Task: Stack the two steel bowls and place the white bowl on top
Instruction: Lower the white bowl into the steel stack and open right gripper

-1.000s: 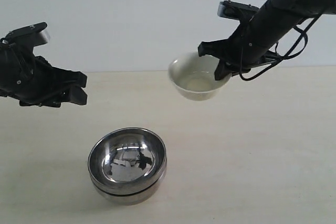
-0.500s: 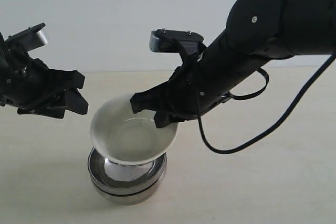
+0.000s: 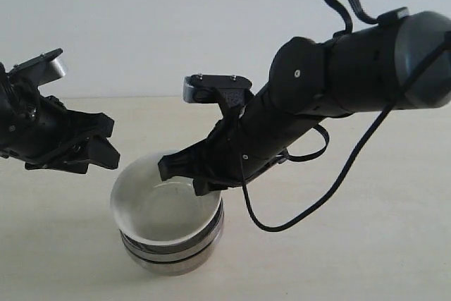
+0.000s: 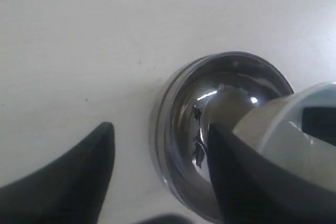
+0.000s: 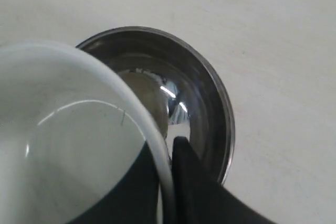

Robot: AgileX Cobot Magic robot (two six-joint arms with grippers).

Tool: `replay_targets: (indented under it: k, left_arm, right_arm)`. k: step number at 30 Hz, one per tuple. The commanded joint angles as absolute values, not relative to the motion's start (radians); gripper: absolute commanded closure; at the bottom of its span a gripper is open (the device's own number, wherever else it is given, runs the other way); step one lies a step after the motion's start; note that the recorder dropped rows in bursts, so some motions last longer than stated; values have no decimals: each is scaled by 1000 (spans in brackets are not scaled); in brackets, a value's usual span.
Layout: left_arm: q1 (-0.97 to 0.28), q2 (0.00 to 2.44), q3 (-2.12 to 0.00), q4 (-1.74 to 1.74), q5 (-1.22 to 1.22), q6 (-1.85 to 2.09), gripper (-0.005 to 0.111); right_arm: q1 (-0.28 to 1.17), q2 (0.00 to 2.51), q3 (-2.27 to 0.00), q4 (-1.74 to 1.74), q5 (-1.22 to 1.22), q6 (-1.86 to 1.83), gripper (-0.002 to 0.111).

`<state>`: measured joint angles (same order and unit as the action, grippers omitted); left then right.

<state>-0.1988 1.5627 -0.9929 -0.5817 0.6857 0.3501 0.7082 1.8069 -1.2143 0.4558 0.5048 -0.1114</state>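
The two steel bowls (image 3: 173, 252) stand nested as one stack at the front of the table, also seen in the left wrist view (image 4: 184, 129) and the right wrist view (image 5: 205, 93). The white bowl (image 3: 158, 209) sits low over the stack's mouth, slightly tilted; whether it rests in it I cannot tell. My right gripper (image 3: 192, 177) is shut on the white bowl's rim (image 5: 157, 140), one finger inside and one outside. My left gripper (image 3: 106, 139) hovers open to the left of the stack, holding nothing; its dark fingers (image 4: 94, 156) stand wide apart.
The pale table (image 3: 352, 244) spreads around the stack, with a plain light wall behind. The right arm (image 3: 338, 75) reaches across the middle above the table, with a black cable loop hanging below it.
The right arm has brought the white bowl from the right of the stack across and slightly down onto the steel bowls' mouth. The left gripper has barely moved.
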Motion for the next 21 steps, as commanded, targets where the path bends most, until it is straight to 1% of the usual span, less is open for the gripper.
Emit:
replay_targets:
  k: [1, 6, 8, 11, 15, 21]
  left_arm:
    - [-196, 1549, -987, -601, 650, 359, 57]
    - [-196, 1549, -987, -607, 622, 359, 57]
    - [-196, 1549, -987, -609, 624, 364, 57]
    - [-196, 1549, -987, -609, 636, 367, 57]
    - [-196, 1549, -987, -609, 640, 375, 57]
    - [-196, 1549, -987, -609, 640, 382, 57]
  right_arm:
    - [710, 1831, -1210, 473, 464, -123, 108]
    - [742, 1846, -1210, 481, 416, -154, 108]
    - [751, 1848, -1210, 481, 396, -160, 106]
    - [754, 1848, -1210, 486, 390, -160, 93]
    - [754, 1848, -1210, 486, 399, -160, 67]
    - [754, 1846, -1210, 471, 418, -196, 68]
